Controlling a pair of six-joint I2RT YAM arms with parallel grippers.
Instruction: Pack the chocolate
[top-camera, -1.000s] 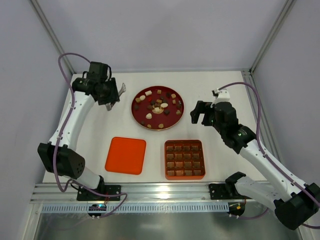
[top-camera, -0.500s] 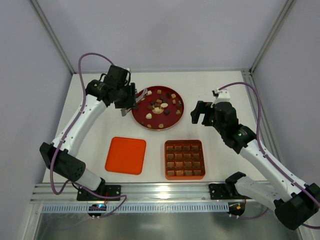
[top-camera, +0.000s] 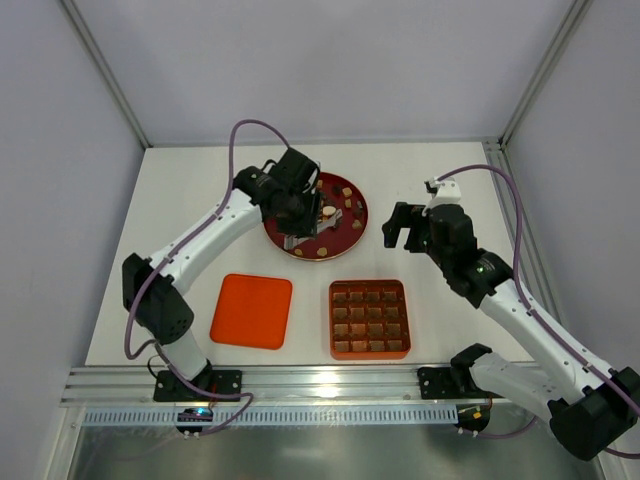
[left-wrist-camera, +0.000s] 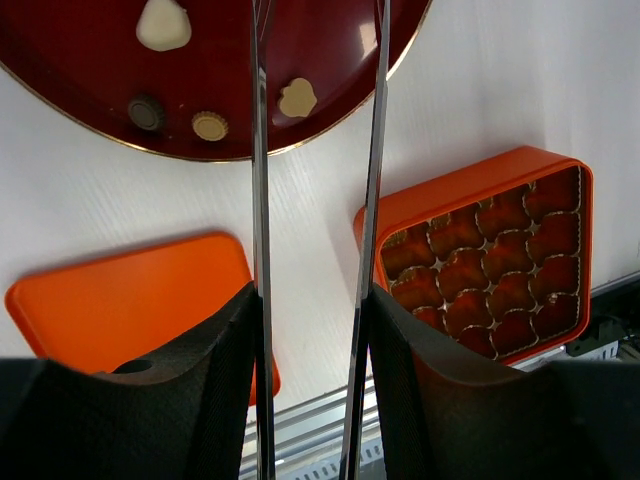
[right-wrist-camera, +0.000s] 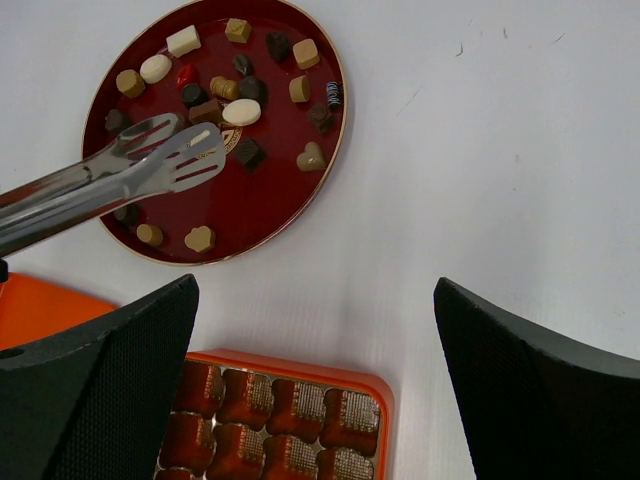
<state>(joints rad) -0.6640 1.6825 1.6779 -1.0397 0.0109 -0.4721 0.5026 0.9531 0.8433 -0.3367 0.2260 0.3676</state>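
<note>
The chocolate (top-camera: 328, 211) lies as many small cream, caramel and dark pieces on a dark red round plate (top-camera: 362, 225); it also shows in the right wrist view (right-wrist-camera: 241, 112). My left gripper (top-camera: 298, 195) is shut on metal tongs (top-camera: 318, 207), and its fingers clamp the two blades (left-wrist-camera: 261, 150). The tongs' tips (right-wrist-camera: 185, 150) hover over the plate's middle, slightly apart and empty. My right gripper (top-camera: 405, 225) is open and empty, right of the plate and above the table beyond the tray's far edge (right-wrist-camera: 300, 362).
The orange-red gridded tray (top-camera: 369, 285) sits near the front, with its cells formed by a glossy brown insert. The flat orange-red lid (top-camera: 251, 311) lies to its left. Frame posts and a rail bound the table.
My left arm has swung right from the far-left corner, carrying the tongs over the plate. The right arm has not moved.
</note>
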